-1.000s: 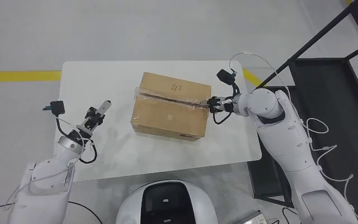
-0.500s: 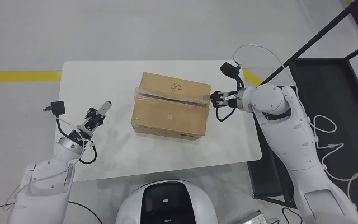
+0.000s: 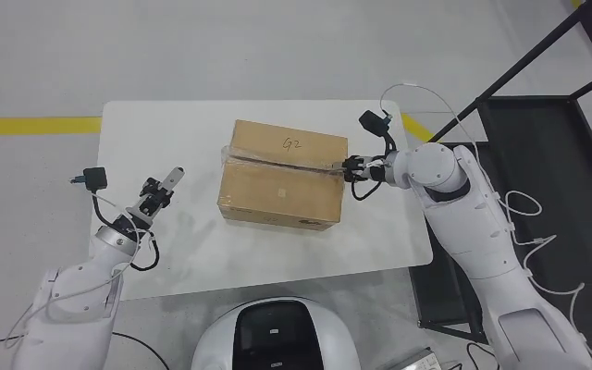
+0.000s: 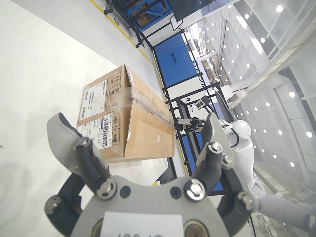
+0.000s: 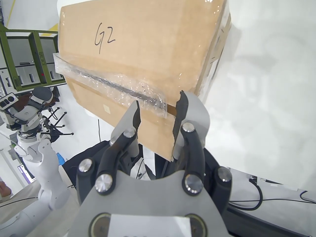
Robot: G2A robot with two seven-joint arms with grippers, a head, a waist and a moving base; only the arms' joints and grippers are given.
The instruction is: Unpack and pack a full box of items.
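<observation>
The stiff box looked heavy; the right fingers, partly open, flanked its thin, slippery tape end, the likeliest hold.

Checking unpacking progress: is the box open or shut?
Shut. The box has a flat, closed top, with wrinkled tape along its seam.

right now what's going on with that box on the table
A brown cardboard box sits sealed on the white table, with clear tape running along its top seam. The right pincer is at one end of that seam, open around the tape's end. The left pincer hovers open over the table, apart from the box.
</observation>
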